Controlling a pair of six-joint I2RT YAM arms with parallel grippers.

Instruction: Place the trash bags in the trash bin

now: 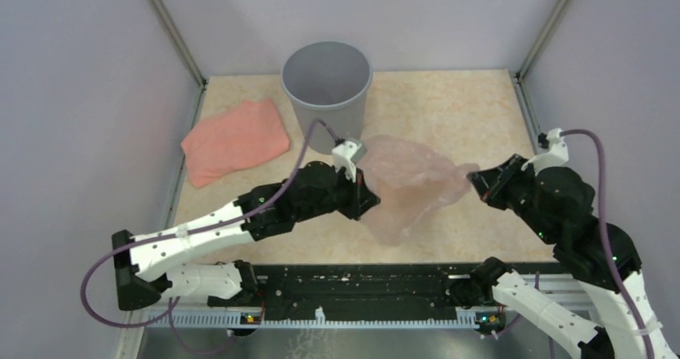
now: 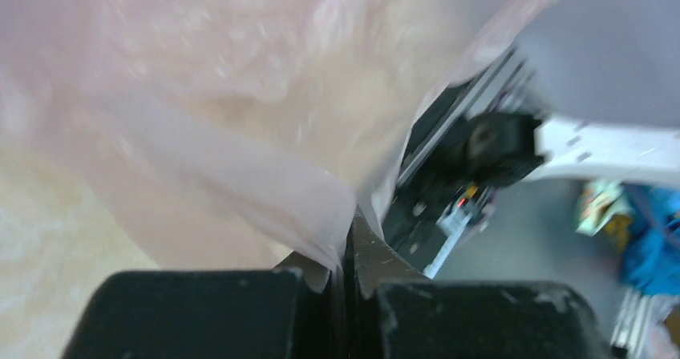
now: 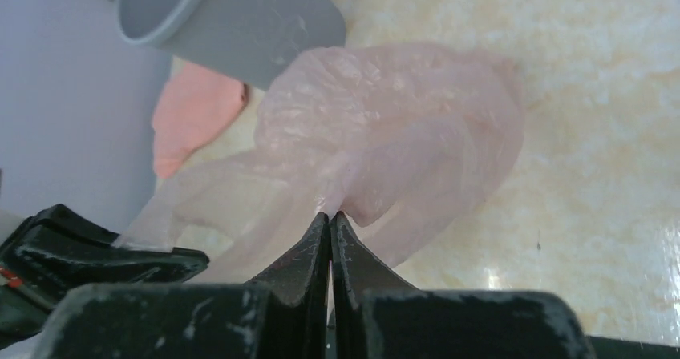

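Observation:
A pale-pink translucent trash bag (image 1: 409, 181) hangs stretched between both grippers above the table's middle. My left gripper (image 1: 370, 197) is shut on the bag's left edge; the left wrist view shows film (image 2: 240, 118) pinched between its fingertips at the left gripper (image 2: 350, 219). My right gripper (image 1: 473, 176) is shut on the bag's right edge; in the right wrist view the bag (image 3: 385, 143) bunches up from the closed tips of the right gripper (image 3: 329, 215). The round grey trash bin (image 1: 327, 82) stands upright at the back, just behind the bag, and also shows as the bin (image 3: 232, 22) in the right wrist view.
A folded salmon-pink cloth (image 1: 236, 140) lies at the back left of the beige table (image 1: 465, 110), left of the bin; the cloth (image 3: 192, 114) shows beside the bin in the right wrist view. Grey walls with metal posts enclose the table. A black rail (image 1: 361, 283) runs along the near edge.

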